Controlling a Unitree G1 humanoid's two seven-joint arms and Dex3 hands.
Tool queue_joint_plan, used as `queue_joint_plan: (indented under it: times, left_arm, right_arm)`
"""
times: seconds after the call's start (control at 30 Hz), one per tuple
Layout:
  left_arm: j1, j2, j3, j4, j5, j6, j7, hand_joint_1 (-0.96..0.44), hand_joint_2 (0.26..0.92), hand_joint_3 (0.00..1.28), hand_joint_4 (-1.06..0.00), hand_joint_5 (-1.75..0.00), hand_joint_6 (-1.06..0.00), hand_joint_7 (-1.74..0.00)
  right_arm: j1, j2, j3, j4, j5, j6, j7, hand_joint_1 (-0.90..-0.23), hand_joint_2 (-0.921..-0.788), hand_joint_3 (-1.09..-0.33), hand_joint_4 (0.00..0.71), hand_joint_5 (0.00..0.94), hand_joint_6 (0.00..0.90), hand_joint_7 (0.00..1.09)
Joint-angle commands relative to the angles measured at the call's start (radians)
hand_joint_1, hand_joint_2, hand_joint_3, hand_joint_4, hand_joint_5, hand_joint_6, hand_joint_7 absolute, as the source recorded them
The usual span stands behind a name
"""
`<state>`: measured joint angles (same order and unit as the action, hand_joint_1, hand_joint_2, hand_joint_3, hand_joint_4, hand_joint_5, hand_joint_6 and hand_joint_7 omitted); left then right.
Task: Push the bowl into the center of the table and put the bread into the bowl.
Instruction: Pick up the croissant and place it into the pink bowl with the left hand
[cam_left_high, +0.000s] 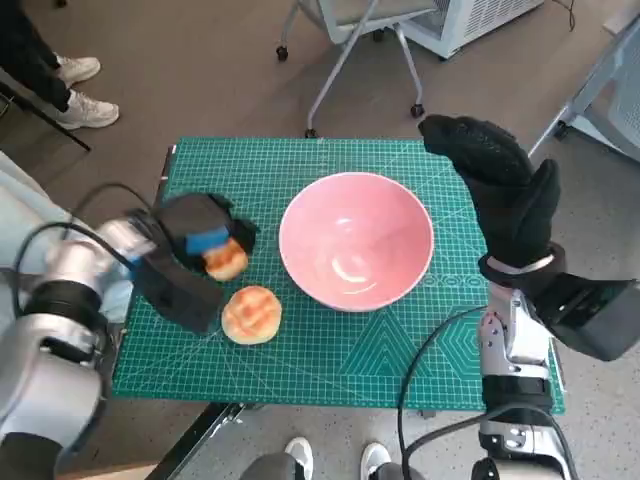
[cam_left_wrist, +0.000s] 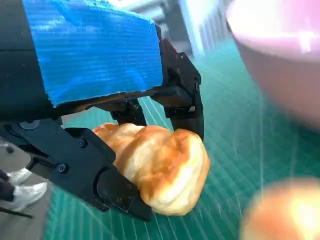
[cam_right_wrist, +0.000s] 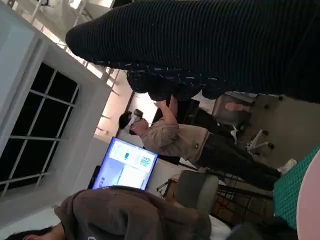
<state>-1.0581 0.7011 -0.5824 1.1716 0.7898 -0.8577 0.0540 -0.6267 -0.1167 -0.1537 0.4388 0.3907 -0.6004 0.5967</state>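
Golden bread roll (cam_left_wrist: 160, 167) clamped in left robot hand (cam_left_high: 195, 240); right robot hand (cam_left_high: 505, 195) empty, spread.

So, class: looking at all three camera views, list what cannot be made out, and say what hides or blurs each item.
- Held bread: its underside, hidden by the left hand and its fingers.
- Second bread: only a blur, cut by the edge, in the left wrist view.
- Right hand: what lies behind it in the right wrist view, hidden by the glove.
- Person's activity: hands partly hidden by the black glove.
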Motion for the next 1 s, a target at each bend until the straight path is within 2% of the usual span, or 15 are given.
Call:
queue_joint_plan:
  times: [0.03, 0.27, 0.53, 1.0]
  left_arm:
    - [-0.048, 0.037, 0.080, -0.099, -0.073, -0.036, -0.014, 0.00, 0.920, 0.08, -0.68, -1.07, -0.62, -1.26]
    - [-0.065, 0.029, 0.169, -0.232, -0.138, -0.038, -0.017, 0.00, 0.920, 0.07, -0.69, -1.09, -0.62, -1.23]
    - [-0.074, -0.050, 0.195, -0.344, -0.145, -0.004, -0.025, 0.00, 0.920, 0.05, -0.70, -1.07, -0.66, -1.20]
    - [-0.133, -0.231, 0.177, -0.231, -0.203, -0.028, -0.177, 0.00, 0.920, 0.05, -0.68, -1.08, -0.67, -1.19]
  right_arm:
    - [0.014, -0.002, -0.004, 0.012, 0.005, 0.012, 0.007, -0.687, -0.921, -0.721, 0.182, 0.001, 0.002, 0.61]
    - [0.010, 0.000, -0.003, 0.021, 0.001, 0.004, 0.009, -0.686, -0.921, -0.721, 0.183, 0.001, 0.003, 0.61]
    - [0.010, 0.001, -0.001, 0.026, 0.000, 0.000, 0.011, -0.684, -0.921, -0.721, 0.183, 0.001, 0.004, 0.61]
    - [0.028, -0.003, -0.007, 0.011, 0.009, 0.004, 0.011, -0.690, -0.921, -0.716, 0.186, 0.002, 0.008, 0.61]
